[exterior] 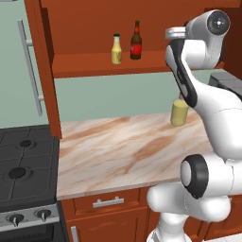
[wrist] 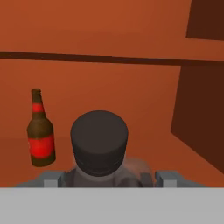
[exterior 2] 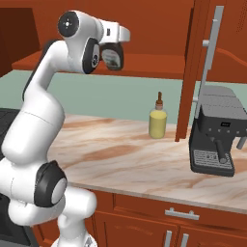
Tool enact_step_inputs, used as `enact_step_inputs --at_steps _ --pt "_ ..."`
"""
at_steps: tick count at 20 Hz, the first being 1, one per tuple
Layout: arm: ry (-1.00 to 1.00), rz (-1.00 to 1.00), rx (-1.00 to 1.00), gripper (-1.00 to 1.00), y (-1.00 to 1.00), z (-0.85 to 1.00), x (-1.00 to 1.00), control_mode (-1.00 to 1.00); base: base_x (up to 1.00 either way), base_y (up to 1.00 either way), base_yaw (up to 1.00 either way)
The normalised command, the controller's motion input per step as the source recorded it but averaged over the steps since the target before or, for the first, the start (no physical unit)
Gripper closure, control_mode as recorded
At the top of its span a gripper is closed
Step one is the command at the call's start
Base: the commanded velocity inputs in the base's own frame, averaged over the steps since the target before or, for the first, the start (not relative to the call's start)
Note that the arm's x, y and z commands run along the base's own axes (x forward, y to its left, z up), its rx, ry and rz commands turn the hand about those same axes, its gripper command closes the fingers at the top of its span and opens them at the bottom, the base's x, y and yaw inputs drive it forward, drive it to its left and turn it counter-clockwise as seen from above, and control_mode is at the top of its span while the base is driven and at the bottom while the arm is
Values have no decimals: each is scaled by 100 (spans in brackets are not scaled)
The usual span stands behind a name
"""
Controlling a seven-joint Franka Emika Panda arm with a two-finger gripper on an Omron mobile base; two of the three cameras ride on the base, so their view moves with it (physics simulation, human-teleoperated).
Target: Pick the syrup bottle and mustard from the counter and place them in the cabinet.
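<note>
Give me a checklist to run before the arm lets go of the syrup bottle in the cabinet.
1. Syrup bottle gripped by the gripper: ok, cap sits between the fingertips.
2. Bottle inside the cabinet: ok, wooden walls surround it in the hand view.
3. Bottle base resting on the shelf board: cannot tell, base hidden.
4. Clear of the red-labelled bottle: ok, it stands apart to one side.
5. Mustard on the shelf: ok, upright beside the red-labelled bottle.
</note>
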Motion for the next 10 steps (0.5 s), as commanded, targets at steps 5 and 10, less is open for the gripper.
enact_step_inputs --at_steps 5,10 --pt "-1 0 0 100 4 0 34 -100 0 0 0" --pt "0 0 -1 100 5 0 32 -100 0 0 0"
